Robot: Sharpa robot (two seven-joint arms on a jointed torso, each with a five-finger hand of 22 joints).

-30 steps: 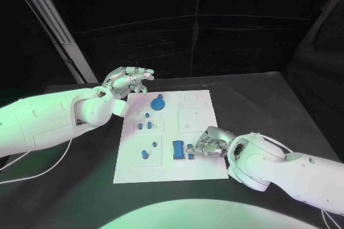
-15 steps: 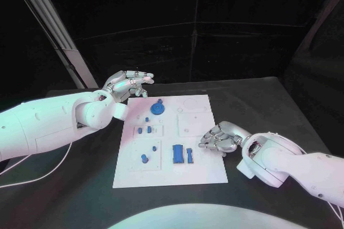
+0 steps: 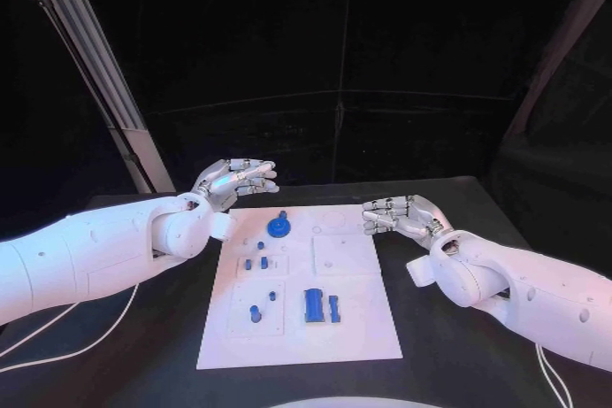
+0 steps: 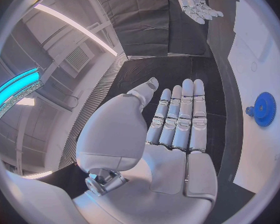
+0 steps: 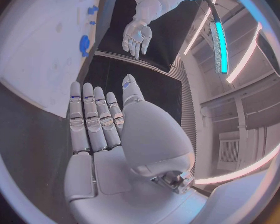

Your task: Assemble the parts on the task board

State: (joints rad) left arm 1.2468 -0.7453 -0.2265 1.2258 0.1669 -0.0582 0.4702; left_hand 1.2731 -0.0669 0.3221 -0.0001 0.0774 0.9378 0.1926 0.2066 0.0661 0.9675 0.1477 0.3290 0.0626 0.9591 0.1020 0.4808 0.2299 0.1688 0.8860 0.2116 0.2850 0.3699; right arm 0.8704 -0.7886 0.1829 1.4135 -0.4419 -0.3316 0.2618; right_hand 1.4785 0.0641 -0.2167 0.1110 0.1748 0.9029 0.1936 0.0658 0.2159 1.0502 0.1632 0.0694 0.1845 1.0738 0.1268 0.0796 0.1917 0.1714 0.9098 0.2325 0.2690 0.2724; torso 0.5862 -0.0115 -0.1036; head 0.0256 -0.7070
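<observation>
The task board (image 3: pixel 344 315) is seen in the frame's centre. The left hand (image 3: pixel 233 181) at upper left and the right hand (image 3: pixel 401 217) right of centre are held flat and empty — fingers extended. The blue parts (image 3: pixel 314 304) are spread over the board, the gear (image 3: pixel 279 225) near its top.

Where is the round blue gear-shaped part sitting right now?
In the head view the blue gear part sits at the far end of the task board, on its left half, just below the raised left hand.
</observation>
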